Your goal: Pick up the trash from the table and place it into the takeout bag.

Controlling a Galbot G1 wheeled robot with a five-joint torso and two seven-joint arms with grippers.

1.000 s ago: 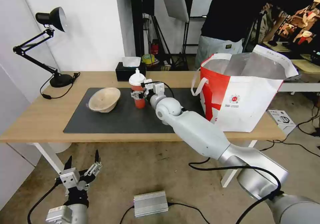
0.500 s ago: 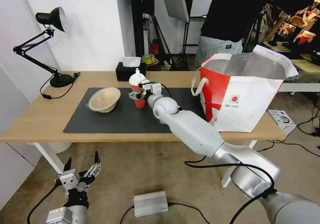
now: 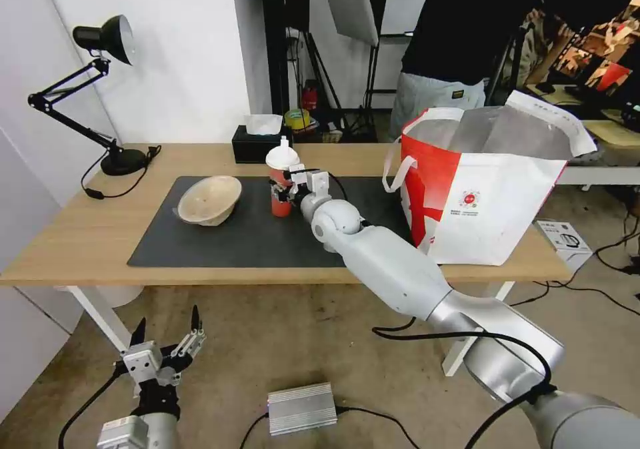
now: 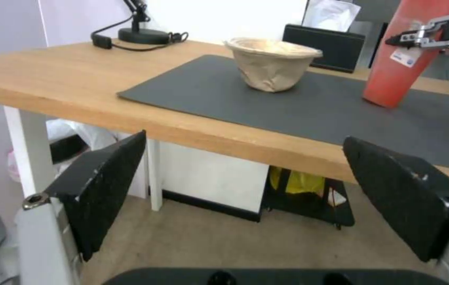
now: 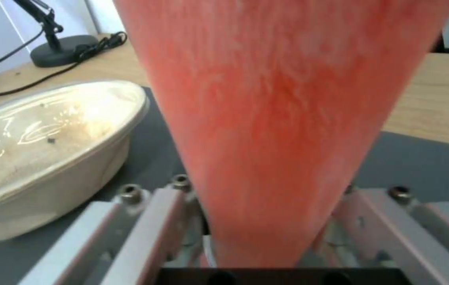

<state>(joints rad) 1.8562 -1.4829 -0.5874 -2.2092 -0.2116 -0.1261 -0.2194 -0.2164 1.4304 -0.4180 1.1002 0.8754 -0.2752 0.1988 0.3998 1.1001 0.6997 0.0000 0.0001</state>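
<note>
Your right gripper (image 3: pixel 285 189) clamps the red cup (image 3: pixel 281 181) at mid-height on the dark mat (image 3: pixel 253 235), the cup tilted with its base still near the mat's surface. Left of it, well apart, the beige bowl (image 3: pixel 209 199) sits on the same mat. The red-and-white bag (image 3: pixel 480 195) stands open at the table's (image 3: pixel 80 242) right end. Your left gripper (image 3: pixel 167 345) is held level in front of the table's near edge, its fingers (image 4: pixel 103 190) spread wide and empty.

Bright, even light — close red cup (image 5: pixel 282 118) blurred.
</note>
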